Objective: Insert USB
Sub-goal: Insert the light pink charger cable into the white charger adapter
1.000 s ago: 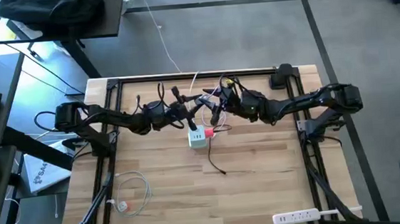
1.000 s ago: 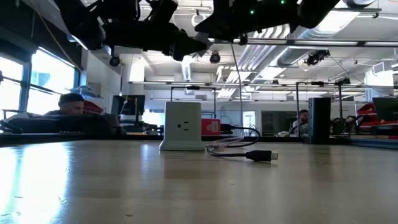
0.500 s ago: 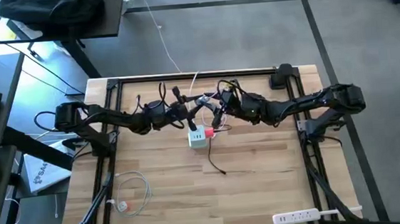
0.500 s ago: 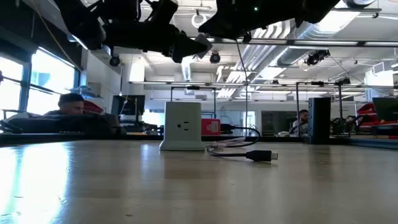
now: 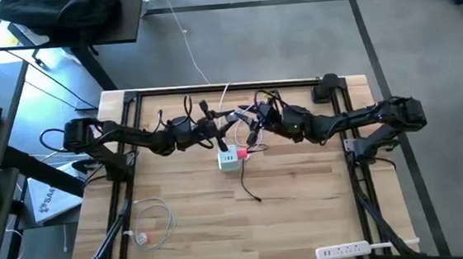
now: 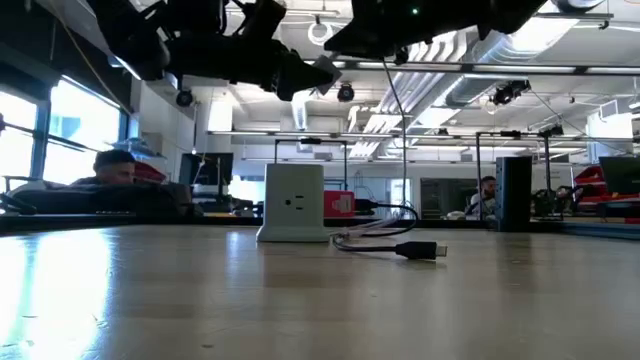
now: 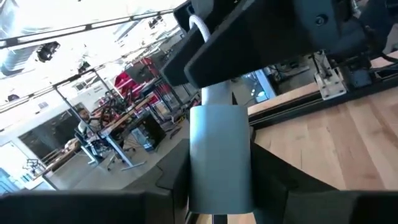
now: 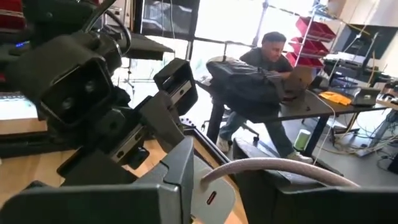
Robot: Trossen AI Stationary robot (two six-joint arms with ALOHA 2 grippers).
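Low view only: black USB (image 6: 338, 204) plug right of cube (image 6: 293, 203).

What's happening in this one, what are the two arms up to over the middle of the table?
Both arms meet in the air above the white charger cube. The left gripper holds a silvery-blue plug on a white cable, and the right gripper sits right against it. The USB has a black cable trailing over the table. Whether it is seated in the cube cannot be told.
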